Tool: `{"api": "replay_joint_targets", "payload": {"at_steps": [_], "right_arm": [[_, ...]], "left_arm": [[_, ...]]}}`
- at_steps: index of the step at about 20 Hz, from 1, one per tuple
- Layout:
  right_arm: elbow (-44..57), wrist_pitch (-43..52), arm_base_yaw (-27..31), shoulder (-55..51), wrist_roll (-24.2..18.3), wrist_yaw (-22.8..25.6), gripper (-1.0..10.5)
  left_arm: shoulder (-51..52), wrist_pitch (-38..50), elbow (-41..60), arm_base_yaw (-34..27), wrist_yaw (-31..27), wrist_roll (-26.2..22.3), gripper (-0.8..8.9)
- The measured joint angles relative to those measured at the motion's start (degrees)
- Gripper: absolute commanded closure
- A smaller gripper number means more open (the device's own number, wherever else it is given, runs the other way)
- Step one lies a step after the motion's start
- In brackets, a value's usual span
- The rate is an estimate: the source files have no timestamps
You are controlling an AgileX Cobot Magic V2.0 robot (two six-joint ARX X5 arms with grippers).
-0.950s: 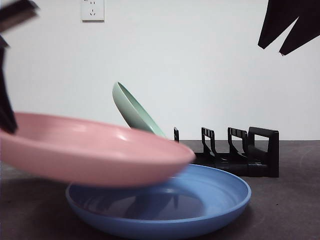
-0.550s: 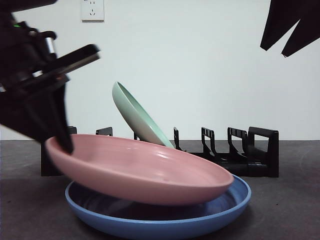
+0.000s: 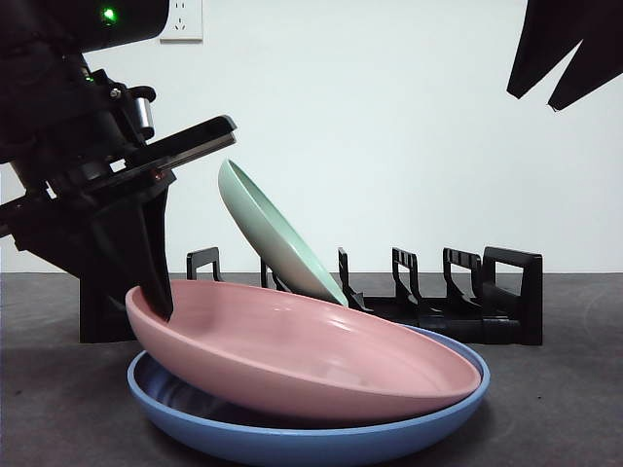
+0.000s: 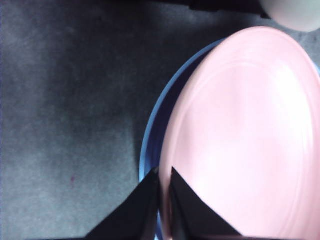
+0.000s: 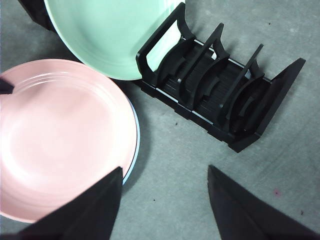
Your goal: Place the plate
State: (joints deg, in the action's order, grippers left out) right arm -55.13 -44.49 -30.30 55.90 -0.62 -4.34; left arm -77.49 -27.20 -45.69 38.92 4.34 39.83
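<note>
Blue plate [image 3: 321, 438]: nearest item, flat on the dark surface [image 3: 555, 409]; wide, shallow, glossy rim. All places below are given from it.

Pink plate [image 3: 311, 355]: the task's thing. Round, smooth, pale rose, with faint concentric rings inside its rim. It lies inside the blue plate, tilted: one edge down in the blue bowl, the opposite edge raised above the blue rim.

My left pincer [image 4: 164, 175]: at that raised edge, jaws pressed nearly together on the pink rim, one above it and one below.

Green plate [image 3: 273, 233]: behind the blue plate, leaning on edge in a slot of the rack.

Black rack [image 3: 467, 297]: behind the blue plate, a row of upright dividers, several slots bare.

My right pincer [image 5: 165, 200]: held high above and well apart, jaws spread, holding nothing.
</note>
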Motion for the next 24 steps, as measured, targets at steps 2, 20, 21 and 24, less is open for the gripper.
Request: {"api": "replay_joint_targets", "payload": {"at_steps": [2,20,21,24], "right_arm": [[0.0,0.0,0.0,0.0,0.0,0.0,6.8],[0.0,2.7,0.0,0.0,0.0,-1.3,6.8],[0.0,3.9,0.0,0.0,0.0,-2.1,6.8],[0.0,9.0,-1.2,0.2,0.3,-3.4,6.8]], "left_arm": [[-0.5,-0.5,0.0,0.0,0.0,-0.3,7.80],[10.2,-18.0,-9.0,-2.4,-2.8,-13.7,4.35],[13.2,-18.7,-9.0,-3.2,-2.9,-15.2,4.37],[22.6,-22.4,-9.0,-6.4,-3.4,-17.9,4.38]]}}
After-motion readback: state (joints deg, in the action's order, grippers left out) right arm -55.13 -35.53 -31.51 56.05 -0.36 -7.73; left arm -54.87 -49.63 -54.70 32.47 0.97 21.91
